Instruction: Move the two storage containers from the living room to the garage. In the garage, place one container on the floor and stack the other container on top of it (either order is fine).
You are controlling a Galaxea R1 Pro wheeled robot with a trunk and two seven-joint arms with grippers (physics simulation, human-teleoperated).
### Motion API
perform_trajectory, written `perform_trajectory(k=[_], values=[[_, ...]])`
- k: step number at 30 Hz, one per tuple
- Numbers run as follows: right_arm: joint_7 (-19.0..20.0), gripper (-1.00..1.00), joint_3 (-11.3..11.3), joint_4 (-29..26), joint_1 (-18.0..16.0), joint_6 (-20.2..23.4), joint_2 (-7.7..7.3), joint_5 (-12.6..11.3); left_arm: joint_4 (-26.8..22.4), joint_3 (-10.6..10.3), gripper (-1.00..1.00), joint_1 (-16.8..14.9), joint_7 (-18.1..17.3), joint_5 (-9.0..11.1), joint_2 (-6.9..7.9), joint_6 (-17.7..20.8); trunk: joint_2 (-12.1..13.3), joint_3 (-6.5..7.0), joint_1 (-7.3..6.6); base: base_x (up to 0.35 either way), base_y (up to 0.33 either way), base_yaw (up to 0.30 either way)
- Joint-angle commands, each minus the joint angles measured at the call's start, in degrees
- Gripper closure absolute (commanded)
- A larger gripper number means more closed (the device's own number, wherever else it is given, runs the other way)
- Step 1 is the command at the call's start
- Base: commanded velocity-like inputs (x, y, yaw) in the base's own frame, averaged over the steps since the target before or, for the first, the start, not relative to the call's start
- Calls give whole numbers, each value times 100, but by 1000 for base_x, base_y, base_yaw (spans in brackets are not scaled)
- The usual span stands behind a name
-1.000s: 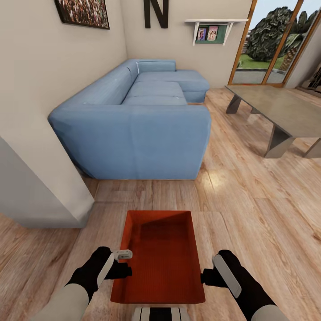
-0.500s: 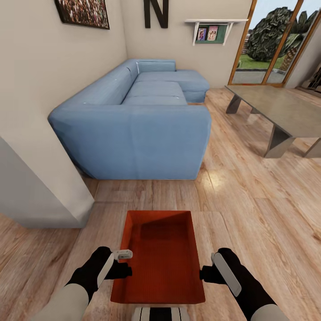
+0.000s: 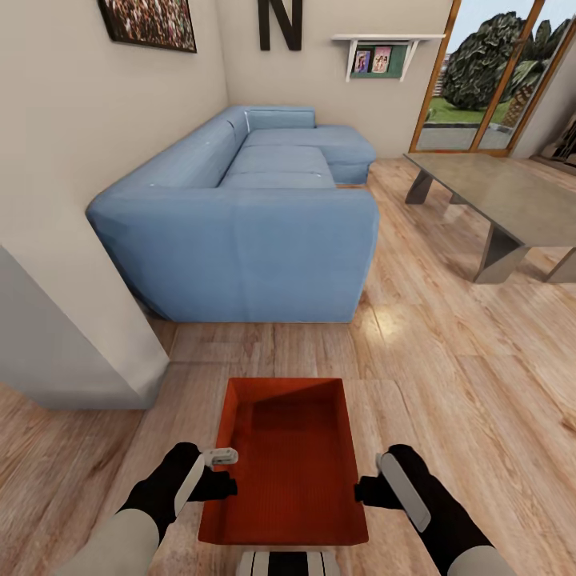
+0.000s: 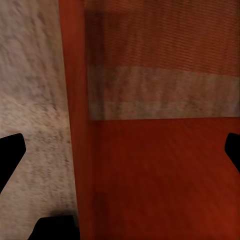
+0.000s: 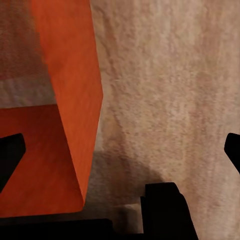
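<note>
At the frame's bottom centre, the empty orange-red container [image 3: 286, 464] sits between my spread left claw [image 3: 226, 472] and spread right claw [image 3: 370, 490], each astride a side wall.

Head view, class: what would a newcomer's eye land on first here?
Most likely the orange-red storage container on the wood floor close in front, with the left gripper and right gripper at its two long sides. Behind it, a big blue sofa stands along the beige wall, under a black letter N.
</note>
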Motion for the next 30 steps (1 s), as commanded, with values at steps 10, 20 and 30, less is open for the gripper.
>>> perform_trajectory(k=[10, 20, 30], values=[[-60, -100, 62, 3, -3, -8, 281, -60, -7, -7, -100, -1, 20, 53, 1, 26, -2, -4, -1, 0, 0, 0], [-61, -100, 63, 12, -3, -8, 285, -59, -7, -7, -100, -1, 20, 54, 2, 26, -2, -4, -1, 0, 0, 0], [-61, -100, 63, 12, -3, -8, 278, -57, -7, -7, -100, -1, 20, 54, 2, 26, -2, -4, -1, 0, 0, 0]])
